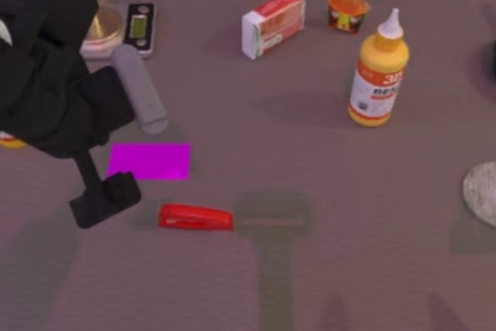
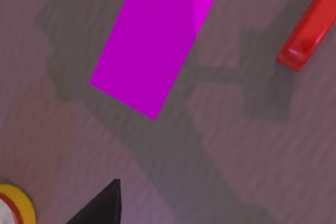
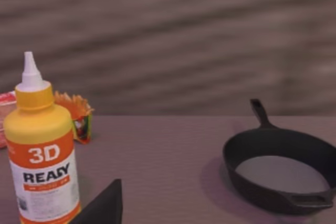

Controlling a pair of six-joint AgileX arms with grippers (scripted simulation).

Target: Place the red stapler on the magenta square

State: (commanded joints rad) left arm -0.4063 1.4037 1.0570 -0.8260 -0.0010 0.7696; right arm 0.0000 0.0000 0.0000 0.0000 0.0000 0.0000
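Note:
The red stapler point(image 1: 195, 217) lies flat on the table, lengthwise left to right, just in front and to the right of the magenta square point(image 1: 149, 161). My left gripper point(image 1: 106, 201) hangs open and empty over the table, left of the stapler and in front of the square's left corner. In the left wrist view the magenta square point(image 2: 155, 43) is mostly shown, one end of the stapler point(image 2: 310, 30) shows at the edge, and one dark fingertip point(image 2: 102, 205) pokes in. The right arm is out of the top view; one of its fingertips point(image 3: 105, 205) shows, with nothing held.
Behind the square lie a small scale point(image 1: 139, 27) and a brass bell point(image 1: 97, 13). A red-and-white box point(image 1: 273, 22), an orange carton point(image 1: 346, 9) and a glue bottle point(image 1: 377, 71) stand at the back. A black skillet point(image 3: 278, 174) sits to the right.

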